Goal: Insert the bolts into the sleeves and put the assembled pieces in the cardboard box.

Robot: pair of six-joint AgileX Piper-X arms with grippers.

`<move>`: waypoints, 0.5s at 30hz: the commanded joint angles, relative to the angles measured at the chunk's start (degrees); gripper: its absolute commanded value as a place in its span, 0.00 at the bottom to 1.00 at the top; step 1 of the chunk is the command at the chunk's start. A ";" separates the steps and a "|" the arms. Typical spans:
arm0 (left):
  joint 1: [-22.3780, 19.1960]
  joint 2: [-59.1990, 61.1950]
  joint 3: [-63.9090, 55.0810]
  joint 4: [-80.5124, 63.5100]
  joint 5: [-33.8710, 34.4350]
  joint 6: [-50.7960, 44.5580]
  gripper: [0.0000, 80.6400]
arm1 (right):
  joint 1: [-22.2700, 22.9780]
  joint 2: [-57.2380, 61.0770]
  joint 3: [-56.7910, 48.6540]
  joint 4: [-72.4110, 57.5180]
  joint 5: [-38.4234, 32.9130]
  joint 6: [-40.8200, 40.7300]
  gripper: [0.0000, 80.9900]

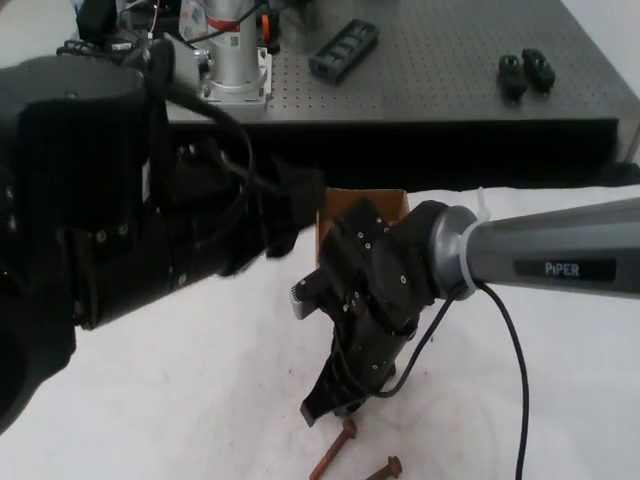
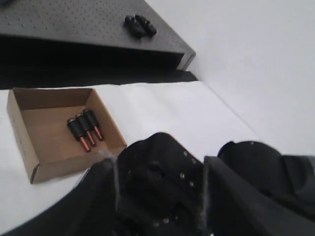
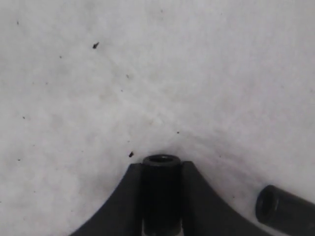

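My right gripper (image 3: 161, 169) is shut on a black sleeve (image 3: 161, 196), held upright between the fingers just above the white cloth. A second black sleeve (image 3: 283, 209) lies on the cloth beside it. In the high view the right gripper (image 1: 335, 395) points down, and two rusty bolts (image 1: 335, 450) (image 1: 385, 468) lie on the cloth just in front of it. The cardboard box (image 2: 29, 142) holds three assembled pieces (image 2: 83, 129), black sleeves with copper bolt ends. In the high view the box (image 1: 385, 203) is half hidden behind the arms. My left gripper (image 1: 295, 205) hangs high near the box.
A dark perforated bench (image 1: 430, 60) runs along the back, carrying a black tray (image 1: 343, 48), two small black parts (image 1: 525, 72) and a metal post (image 1: 235, 60). The right arm's cable (image 1: 515, 370) loops over the white cloth (image 1: 560, 400).
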 commanded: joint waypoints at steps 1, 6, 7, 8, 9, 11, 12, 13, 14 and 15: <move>0.02 -0.43 -0.13 3.98 1.87 2.58 0.47 | -0.72 0.77 -0.31 0.90 -0.50 -1.66 0.04; 0.02 1.52 -0.31 9.76 3.06 4.13 0.47 | -5.44 -6.51 1.37 0.85 -1.17 0.76 0.04; 0.02 2.88 -0.73 11.11 3.93 4.90 0.47 | -7.03 -9.22 2.61 0.66 -1.94 0.89 0.04; 0.02 4.74 -1.50 12.66 4.90 5.82 0.47 | -8.65 -12.31 4.07 0.62 -2.47 1.75 0.04; 0.02 7.03 -2.56 14.33 5.37 6.94 0.47 | -9.98 -14.83 5.83 0.64 -3.54 2.00 0.04; 0.02 11.98 -5.86 17.82 6.55 10.56 0.47 | -13.51 -21.61 9.87 0.81 -5.37 2.40 0.04; 0.02 15.00 -8.18 20.29 6.55 11.95 0.47 | -15.15 -24.39 11.58 1.03 -5.71 2.88 0.04; 0.02 18.29 -10.17 22.93 6.55 13.49 0.47 | -16.73 -27.97 13.72 1.17 -5.90 2.88 0.04; 0.02 21.63 -12.95 25.69 6.55 15.68 0.47 | -18.18 -31.40 15.83 1.48 -5.89 3.29 0.04; 0.02 25.04 -15.82 28.63 6.96 17.77 0.47 | -19.21 -33.97 17.42 1.92 -5.89 3.31 0.04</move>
